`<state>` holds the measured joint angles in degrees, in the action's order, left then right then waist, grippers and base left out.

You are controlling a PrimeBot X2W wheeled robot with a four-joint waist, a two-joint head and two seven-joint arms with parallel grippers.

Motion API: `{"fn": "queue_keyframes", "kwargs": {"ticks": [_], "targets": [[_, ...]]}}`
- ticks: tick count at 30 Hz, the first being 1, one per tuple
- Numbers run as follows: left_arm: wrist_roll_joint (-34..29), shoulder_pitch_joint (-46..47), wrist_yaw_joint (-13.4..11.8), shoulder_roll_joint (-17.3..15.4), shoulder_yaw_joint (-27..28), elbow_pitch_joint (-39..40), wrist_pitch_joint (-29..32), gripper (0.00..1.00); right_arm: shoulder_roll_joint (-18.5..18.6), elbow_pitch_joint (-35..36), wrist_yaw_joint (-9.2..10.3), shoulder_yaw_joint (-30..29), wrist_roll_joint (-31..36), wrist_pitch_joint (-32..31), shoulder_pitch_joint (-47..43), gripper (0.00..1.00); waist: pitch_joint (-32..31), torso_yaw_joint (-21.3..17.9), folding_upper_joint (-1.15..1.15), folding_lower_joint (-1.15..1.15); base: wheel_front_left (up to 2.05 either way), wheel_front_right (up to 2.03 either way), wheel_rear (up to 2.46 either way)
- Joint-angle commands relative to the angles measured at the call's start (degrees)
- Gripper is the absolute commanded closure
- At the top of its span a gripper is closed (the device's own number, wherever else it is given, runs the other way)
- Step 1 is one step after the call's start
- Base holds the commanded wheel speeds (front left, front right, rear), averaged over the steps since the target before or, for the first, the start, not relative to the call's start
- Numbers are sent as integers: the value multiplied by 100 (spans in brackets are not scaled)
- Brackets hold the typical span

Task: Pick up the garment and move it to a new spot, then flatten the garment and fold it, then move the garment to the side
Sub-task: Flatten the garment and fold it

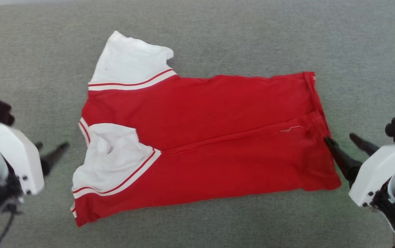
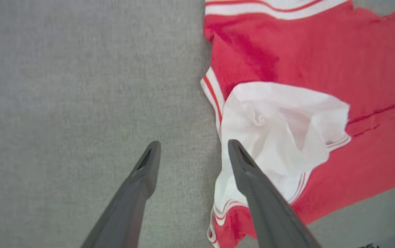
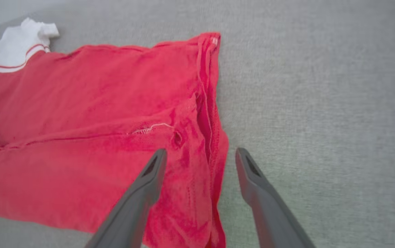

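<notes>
Garment (image 1: pixel 218 113), folded lengthwise, flat on grey surface (image 1: pixel 197 27) between left gripper (image 2: pixel 194 143) and right gripper (image 3: pixel 200 151), both spread, empty. Soft, light, limp fabric; probably best pinched at end corners.

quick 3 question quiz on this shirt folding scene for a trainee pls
1. True or false: the left gripper is clamped on the garment.
2. Which part of the garment lies nearest the right gripper? A) a white sleeve B) the red hem C) the striped trim
3. In one word, what colour is the surface under the garment?

Key: 1. False, its jaws stand open. 2. B. 3. Grey.
</notes>
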<state>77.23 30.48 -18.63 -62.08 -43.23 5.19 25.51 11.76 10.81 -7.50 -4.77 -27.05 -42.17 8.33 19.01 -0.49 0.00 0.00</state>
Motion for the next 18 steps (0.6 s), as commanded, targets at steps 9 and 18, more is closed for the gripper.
{"fn": "queue_keyframes", "kwargs": {"ticks": [9, 18], "targets": [[-835, 1330, 636, 165, 80, -643, 141, 0, -506, 405, 2, -107, 810, 2284, 589, 0, 226, -569, 0, 0, 0, 0, 0], [-1286, 2355, 1224, 606, 2, -1839, 251, 0, -793, 335, 2, 160, 1199, 3592, 882, 0, 545, -1147, 0, 0, 0, 0, 0]]}}
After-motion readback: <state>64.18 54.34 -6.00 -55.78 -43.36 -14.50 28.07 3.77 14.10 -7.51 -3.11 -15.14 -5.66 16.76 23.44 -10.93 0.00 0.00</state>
